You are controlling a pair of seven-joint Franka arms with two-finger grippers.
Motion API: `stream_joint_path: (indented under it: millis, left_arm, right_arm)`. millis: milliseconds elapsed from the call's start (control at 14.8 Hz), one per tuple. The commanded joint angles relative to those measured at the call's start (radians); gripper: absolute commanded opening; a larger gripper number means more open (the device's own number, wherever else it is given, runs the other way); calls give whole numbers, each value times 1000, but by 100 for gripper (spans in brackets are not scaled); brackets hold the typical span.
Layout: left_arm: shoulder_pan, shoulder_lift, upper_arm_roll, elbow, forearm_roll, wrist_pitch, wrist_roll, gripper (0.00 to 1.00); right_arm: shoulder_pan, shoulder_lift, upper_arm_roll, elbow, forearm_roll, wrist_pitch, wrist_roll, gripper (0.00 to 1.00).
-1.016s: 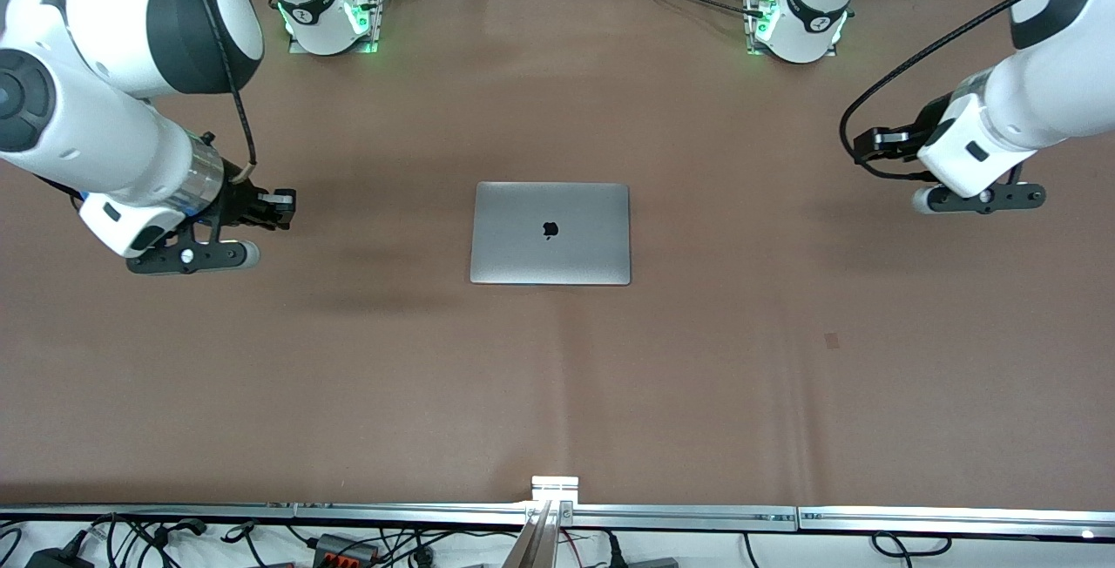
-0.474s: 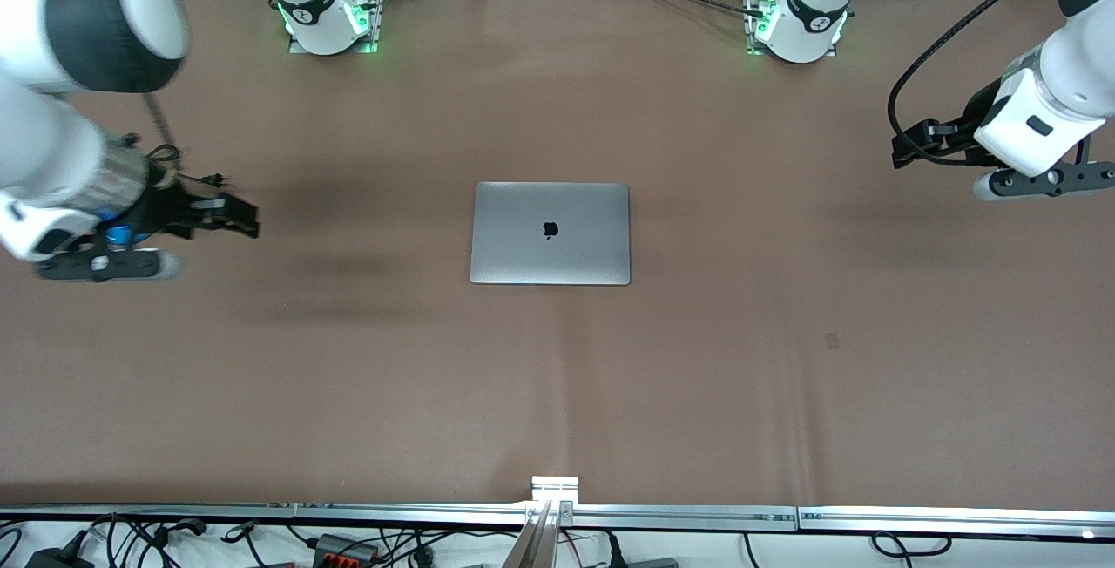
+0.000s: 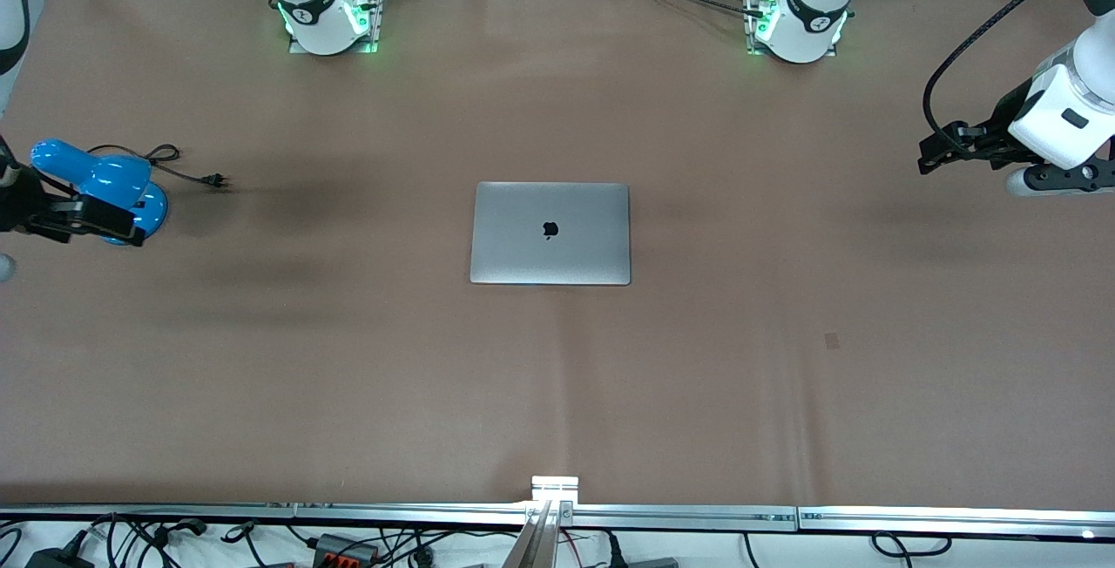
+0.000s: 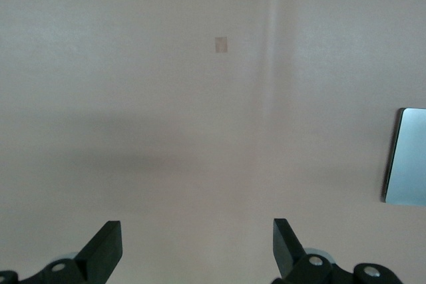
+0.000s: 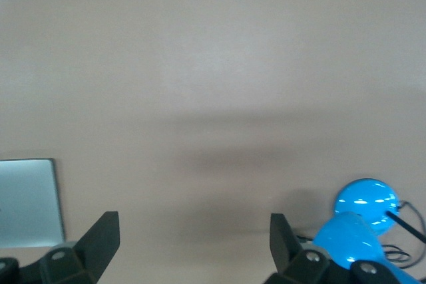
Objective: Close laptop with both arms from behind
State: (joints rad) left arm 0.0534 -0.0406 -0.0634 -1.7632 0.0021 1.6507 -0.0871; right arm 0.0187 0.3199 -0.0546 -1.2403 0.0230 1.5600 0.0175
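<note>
The silver-grey laptop (image 3: 550,233) lies in the middle of the brown table with its lid down flat and the black apple logo up. Its edge shows in the left wrist view (image 4: 407,157) and the right wrist view (image 5: 26,201). My left gripper (image 3: 934,154) is open and empty, up over the left arm's end of the table, well apart from the laptop; the left wrist view shows it (image 4: 198,231) over bare cloth. My right gripper (image 3: 122,224) is open and empty over the right arm's end; it also shows in the right wrist view (image 5: 193,224).
A blue rounded appliance (image 3: 104,185) with a thin black cord (image 3: 179,165) lies at the right arm's end, just under my right gripper, and shows in the right wrist view (image 5: 363,221). A small dark patch (image 3: 832,341) marks the cloth. Metal rail (image 3: 557,511) lines the table's near edge.
Both arms have swung outward away from the laptop toward their ends of the table. The right arm's retreat uncovered the blue appliance. The laptop has not moved.
</note>
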Motion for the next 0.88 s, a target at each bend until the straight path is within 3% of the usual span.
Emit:
stream_joint_path:
  millis: [0, 271, 474, 812]
  left_arm:
    - [-4, -5, -4, 10, 13, 9, 18, 100]
    - [0, -5, -4, 8, 13, 9, 18, 100]
    - [5, -5, -3, 8, -19, -14, 18, 100]
    - [2, -4, -6, 13, -16, -22, 18, 100]
  right_arm:
    - [33, -45, -3, -48, -41, 20, 1, 100]
    - [43, -114, -27, -157, -35, 92, -51, 100]
    - [35, -136, -27, -177, -32, 57, -50, 100]
    - [33, -320, -27, -439, -38, 144, -50, 100]
